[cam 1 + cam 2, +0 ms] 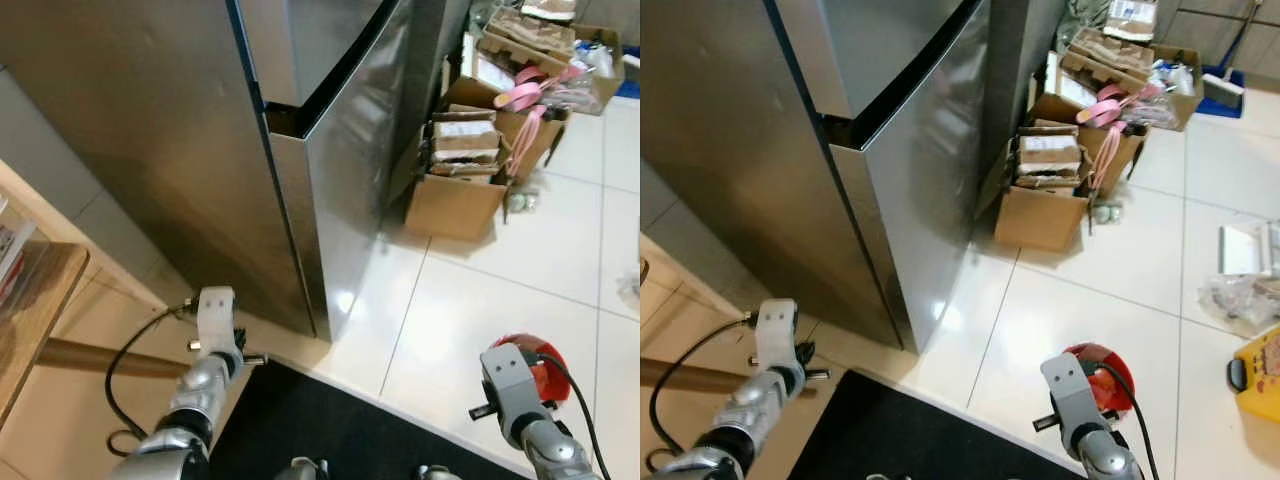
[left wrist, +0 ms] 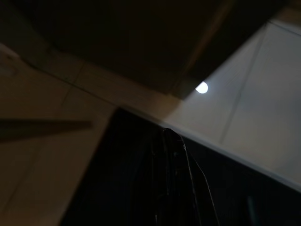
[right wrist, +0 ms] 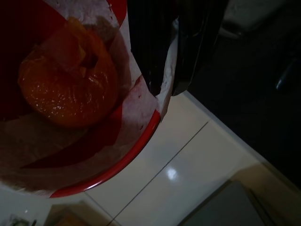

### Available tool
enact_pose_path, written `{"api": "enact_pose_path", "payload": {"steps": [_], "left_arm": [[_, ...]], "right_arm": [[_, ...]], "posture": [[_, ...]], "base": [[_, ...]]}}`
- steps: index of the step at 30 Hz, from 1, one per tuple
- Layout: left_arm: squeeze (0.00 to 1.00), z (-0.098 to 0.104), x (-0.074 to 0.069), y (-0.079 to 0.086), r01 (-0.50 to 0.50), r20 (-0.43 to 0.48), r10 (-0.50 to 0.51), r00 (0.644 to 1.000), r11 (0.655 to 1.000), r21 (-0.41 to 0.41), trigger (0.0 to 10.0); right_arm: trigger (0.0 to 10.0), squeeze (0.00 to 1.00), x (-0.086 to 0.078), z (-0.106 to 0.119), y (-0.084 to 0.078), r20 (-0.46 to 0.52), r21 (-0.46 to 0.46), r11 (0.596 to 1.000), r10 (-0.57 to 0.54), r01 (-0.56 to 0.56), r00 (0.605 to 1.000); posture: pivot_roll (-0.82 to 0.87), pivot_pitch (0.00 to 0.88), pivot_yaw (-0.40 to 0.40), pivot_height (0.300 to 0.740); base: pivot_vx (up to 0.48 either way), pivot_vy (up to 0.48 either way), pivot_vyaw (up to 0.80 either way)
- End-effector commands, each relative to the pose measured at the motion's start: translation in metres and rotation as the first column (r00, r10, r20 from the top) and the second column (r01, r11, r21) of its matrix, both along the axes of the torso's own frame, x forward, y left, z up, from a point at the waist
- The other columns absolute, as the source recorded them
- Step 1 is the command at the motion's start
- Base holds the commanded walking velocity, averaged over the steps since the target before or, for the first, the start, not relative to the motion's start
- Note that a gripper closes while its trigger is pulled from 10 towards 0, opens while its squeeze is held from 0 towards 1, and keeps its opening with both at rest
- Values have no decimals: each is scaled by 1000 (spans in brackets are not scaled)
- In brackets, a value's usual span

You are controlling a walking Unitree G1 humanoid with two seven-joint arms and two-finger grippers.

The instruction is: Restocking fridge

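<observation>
White floor tiles [image 1: 1090,310] front the steel fridge [image 1: 300,180]; right jaws [image 3: 164,82] pinch a red bowl's rim [image 3: 117,160].

Head stereo pair downward toward fridge [image 1: 300,170] and tiled floor [image 1: 470,300]; wrist views close, floorward.

Shut fridge [image 1: 330,160] doors; cardboard boxes [image 1: 455,180] crowd alongside.

Fridge [image 1: 330,150] top cut off by frame edge. Red bowl [image 1: 540,375] partly hidden behind right wrist. Left tool [image 2: 171,188] dark, fingers' gap unreadable. Cardboard box [image 1: 455,200] contents unclear.
</observation>
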State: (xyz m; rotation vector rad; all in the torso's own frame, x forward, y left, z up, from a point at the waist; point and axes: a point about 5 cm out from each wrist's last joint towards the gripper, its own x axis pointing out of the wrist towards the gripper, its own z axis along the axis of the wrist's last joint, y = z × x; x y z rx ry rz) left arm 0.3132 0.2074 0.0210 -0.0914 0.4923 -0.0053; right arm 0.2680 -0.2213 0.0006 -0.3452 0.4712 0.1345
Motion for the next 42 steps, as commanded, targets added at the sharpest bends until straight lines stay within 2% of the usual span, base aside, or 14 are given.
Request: {"api": "enact_pose_path", "payload": {"steps": [1,3,6,7,8,10,15,22,33,42], "left_arm": [[0,-16,-14,-5,-21,-75,20,997,1000,-4,10000],[0,-26,-22,-10,-26,-133,24,991,1000,-12,10000],[0,-30,-26,-14,-11,-159,8,987,1000,-22,10000],[0,-30,-26,-14,-11,-159,8,987,1000,-22,10000],[0,-31,-28,-25,37,-130,-40,991,999,-20,10000],[0,-31,-29,-28,46,-116,-47,992,999,-13,10000],[0,-36,-31,-39,98,-144,-96,985,995,1,10000],[0,-35,-31,-41,116,-148,-112,983,993,21,10000],[0,-39,-37,-45,124,-150,-116,982,991,43,10000],[0,-41,-41,-43,104,-149,-96,984,993,51,10000]], "right_arm": [[10000,0,-6,-7,-3,-33,-29,1000,-11,10,999],[10000,0,-3,-6,-4,-29,-50,999,-16,14,999],[10000,0,-2,-6,-5,-25,-61,998,-34,32,999],[10000,0,-2,-6,-5,-25,-61,998,-34,32,999],[10000,0,-3,-7,-7,-20,-69,996,-65,64,998],[10000,0,-4,-7,-8,-18,-72,995,-76,75,997],[10000,0,-9,-11,-10,-12,-87,989,-117,116,993],[10000,0,-9,-12,-12,-12,-104,989,-111,109,994],[10000,0,-5,-9,-12,-22,-124,990,-71,67,997],[10000,0,0,-8,-5,-32,-136,991,-14,10,999]], "posture": [[-58,187,34,740],[-55,182,41,740],[-56,174,51,740],[-56,174,51,740],[-59,162,71,740],[-59,162,71,740],[-75,146,106,740],[-81,139,103,740],[-80,141,55,740],[-79,121,13,740]], "base": [[0,0,0],[0,0,0],[0,0,0],[0,0,0],[0,0,0],[0,0,0],[0,0,0],[0,0,0],[0,0,0],[0,0,0]]}}
